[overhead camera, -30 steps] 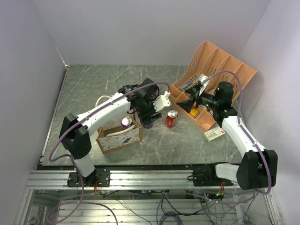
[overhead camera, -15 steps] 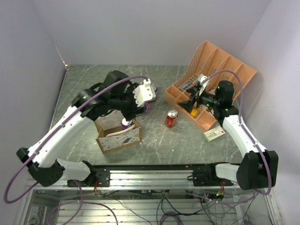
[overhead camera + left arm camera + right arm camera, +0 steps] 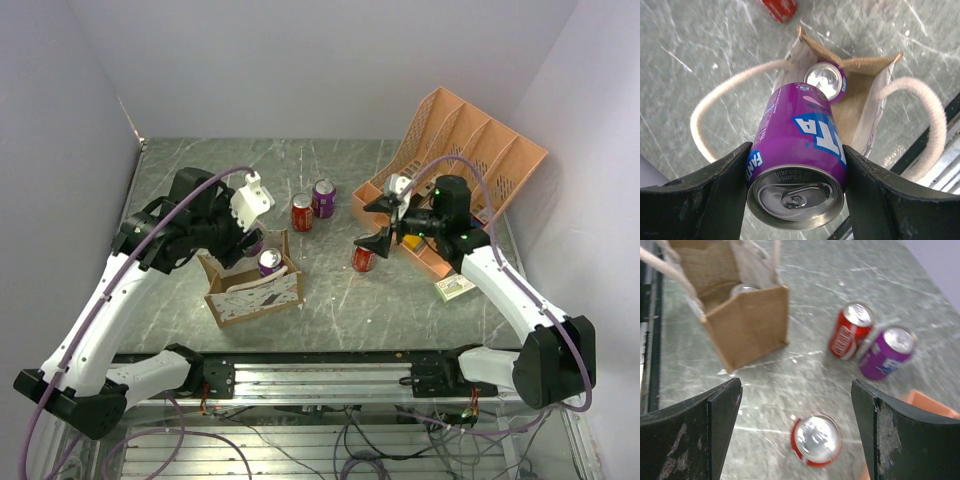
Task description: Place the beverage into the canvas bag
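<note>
left gripper (image 3: 247, 243) moved left, purple can (image 3: 800, 145) between jaws

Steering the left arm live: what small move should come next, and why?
Probably lower the purple can into the canvas bag's free half: the left gripper holds it tilted above the open mouth, and a second can already sits inside.

White arms (image 3: 100, 300) with black joints (image 3: 548, 360), looping purple cables (image 3: 215, 172) and scuffed black pincer fingers (image 3: 685, 435).
</note>
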`<state>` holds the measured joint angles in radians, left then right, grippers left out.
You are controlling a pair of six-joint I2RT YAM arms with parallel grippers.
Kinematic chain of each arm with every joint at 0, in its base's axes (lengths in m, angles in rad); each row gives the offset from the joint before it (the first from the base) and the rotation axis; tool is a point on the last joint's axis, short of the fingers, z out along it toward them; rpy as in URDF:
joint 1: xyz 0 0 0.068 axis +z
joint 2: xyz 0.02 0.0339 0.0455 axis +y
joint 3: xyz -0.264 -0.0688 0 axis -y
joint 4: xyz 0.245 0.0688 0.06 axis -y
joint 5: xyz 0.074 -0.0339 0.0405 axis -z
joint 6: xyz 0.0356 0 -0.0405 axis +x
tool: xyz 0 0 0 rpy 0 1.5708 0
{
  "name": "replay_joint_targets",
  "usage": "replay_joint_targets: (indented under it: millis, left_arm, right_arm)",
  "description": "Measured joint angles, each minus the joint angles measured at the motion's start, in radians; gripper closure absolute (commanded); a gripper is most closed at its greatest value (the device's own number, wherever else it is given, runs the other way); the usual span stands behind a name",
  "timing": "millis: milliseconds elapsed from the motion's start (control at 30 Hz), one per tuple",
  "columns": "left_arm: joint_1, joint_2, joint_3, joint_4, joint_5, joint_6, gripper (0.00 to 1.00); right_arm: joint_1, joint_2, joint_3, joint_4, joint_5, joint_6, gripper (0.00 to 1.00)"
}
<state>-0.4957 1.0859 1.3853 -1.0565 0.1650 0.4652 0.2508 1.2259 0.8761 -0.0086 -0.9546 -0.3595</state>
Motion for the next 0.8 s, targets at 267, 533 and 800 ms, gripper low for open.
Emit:
replay_joint_targets:
  millis: [267, 533, 800]
  left_arm:
    - [0.029, -0.026, -0.072, -0.048, 0.01, 0.002, 0.8]
    - [0.029, 0.05, -0.099, -0.079, 0.04, 0.041, 0.83]
    - [0.029, 0.126, -0.144, -0.102, 0.065, 0.093, 0.83]
  right_arm:
    - [0.217, 0.098, 0.03, -0.027, 0.008, -0.061, 0.18]
    - [0.362, 0.238, 0.058, -0.057, 0.045, -0.078, 0.29]
    - [0.426, 0.309, 0.082, -0.049, 0.064, -0.064, 0.42]
